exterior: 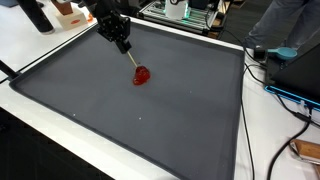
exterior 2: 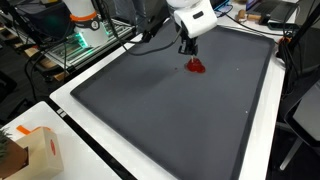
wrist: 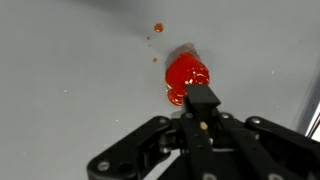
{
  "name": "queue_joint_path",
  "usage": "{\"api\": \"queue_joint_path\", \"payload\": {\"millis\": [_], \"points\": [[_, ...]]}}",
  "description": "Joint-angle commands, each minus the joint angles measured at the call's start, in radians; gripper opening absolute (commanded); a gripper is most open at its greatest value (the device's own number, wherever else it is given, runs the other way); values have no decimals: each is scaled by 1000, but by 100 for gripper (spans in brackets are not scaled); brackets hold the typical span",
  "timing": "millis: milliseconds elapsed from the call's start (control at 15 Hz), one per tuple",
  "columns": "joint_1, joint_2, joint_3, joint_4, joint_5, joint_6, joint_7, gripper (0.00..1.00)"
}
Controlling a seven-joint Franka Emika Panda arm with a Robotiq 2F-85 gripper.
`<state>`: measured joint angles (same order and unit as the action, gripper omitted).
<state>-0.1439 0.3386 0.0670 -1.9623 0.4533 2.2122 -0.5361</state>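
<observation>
Writing shows only as orange print on the cardboard box at the corner of the counter, and it is too small for you to read. Your work surface is a dark grey mat, lying flat on the white counter and covering most of it. Around it you have a cluttered lab: a rack of electronics with green lights stands behind the counter in an exterior view, and a tangle of cables lies on the counter beside the mat in an exterior view. The red blob sits on the mat in its far half, well apart from every edge. In the wrist view the blob looks glossy and lumpy, with a few tiny red droplets on the mat just beyond it. Your arm comes in over the far edge of the mat and leans down toward the blob, its white wrist almost straight above it in an exterior view. The jaws are closed tight on a slim stick, which slants down from them. Its lower end touches the blob, while the jaws themselves hang clear of the mat.
</observation>
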Motion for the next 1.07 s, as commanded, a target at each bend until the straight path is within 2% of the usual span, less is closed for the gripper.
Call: {"api": "queue_joint_path", "payload": {"millis": [0,867,1000], "points": [[17,-43,-16,-12,-68,-22,91,3],[75,-134,-33,-6,-223,-28,325,3],[99,-136,-48,-11,-291,3,443,3]]}}
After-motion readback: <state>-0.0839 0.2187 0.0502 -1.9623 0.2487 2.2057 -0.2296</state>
